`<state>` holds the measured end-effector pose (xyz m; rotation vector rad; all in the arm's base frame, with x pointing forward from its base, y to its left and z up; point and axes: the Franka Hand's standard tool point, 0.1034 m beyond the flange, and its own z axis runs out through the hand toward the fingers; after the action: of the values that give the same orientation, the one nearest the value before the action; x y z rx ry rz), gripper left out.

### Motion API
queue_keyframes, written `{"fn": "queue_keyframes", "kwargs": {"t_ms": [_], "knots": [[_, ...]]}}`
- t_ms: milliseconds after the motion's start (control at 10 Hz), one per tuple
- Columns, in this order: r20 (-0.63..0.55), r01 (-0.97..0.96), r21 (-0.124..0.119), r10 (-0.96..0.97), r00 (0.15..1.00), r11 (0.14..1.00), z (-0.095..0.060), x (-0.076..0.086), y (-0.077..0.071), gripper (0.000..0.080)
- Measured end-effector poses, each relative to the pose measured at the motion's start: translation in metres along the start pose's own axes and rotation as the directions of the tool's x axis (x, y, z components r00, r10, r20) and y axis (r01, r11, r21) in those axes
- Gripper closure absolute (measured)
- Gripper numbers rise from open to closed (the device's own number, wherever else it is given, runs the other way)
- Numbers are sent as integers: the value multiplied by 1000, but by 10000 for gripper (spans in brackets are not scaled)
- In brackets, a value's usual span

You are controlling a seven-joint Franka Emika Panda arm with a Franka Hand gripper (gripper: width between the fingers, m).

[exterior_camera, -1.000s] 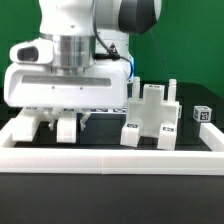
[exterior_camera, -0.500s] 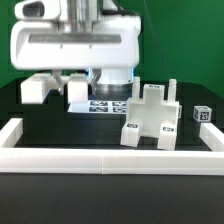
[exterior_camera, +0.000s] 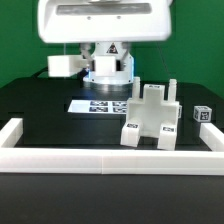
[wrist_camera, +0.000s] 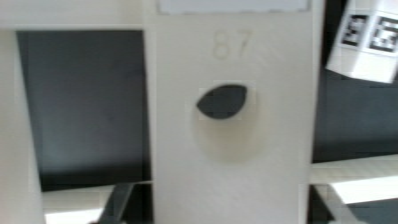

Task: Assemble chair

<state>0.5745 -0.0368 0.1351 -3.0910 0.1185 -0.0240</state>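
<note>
My gripper is shut on a white chair bar with a dark oval hole in it; the bar fills the middle of the wrist view between the two dark fingers. In the exterior view the wide white hand hangs high at the top, and an end of the held bar sticks out below it toward that view's left. A partly joined white chair piece with small tags stands on the black table, right of centre and well below the hand.
The marker board lies flat behind the chair piece, in front of the robot's base. A small tagged cube sits at the exterior view's right. A low white border rail runs along the front and sides.
The hand has risen from table level to the top of the exterior view, carrying the white bar up and toward that view's right. The standing chair piece has not moved.
</note>
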Motion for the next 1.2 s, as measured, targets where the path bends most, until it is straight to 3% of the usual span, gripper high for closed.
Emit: {"fn": "queue_keyframes", "kwargs": {"t_ms": [200, 500, 700, 1000, 1200], "knots": [[0, 6, 1, -6, 1000, 1000, 1, 0, 5, 511], [8, -36, 4, 36, 999, 999, 3, -8, 0, 511], [15, -83, 0, 83, 996, 997, 1, -20, -23, 511], [23, -158, -1, 158, 987, 987, 4, -24, -55, 511], [26, -169, -2, 169, 985, 986, 6, -24, -54, 511]]}}
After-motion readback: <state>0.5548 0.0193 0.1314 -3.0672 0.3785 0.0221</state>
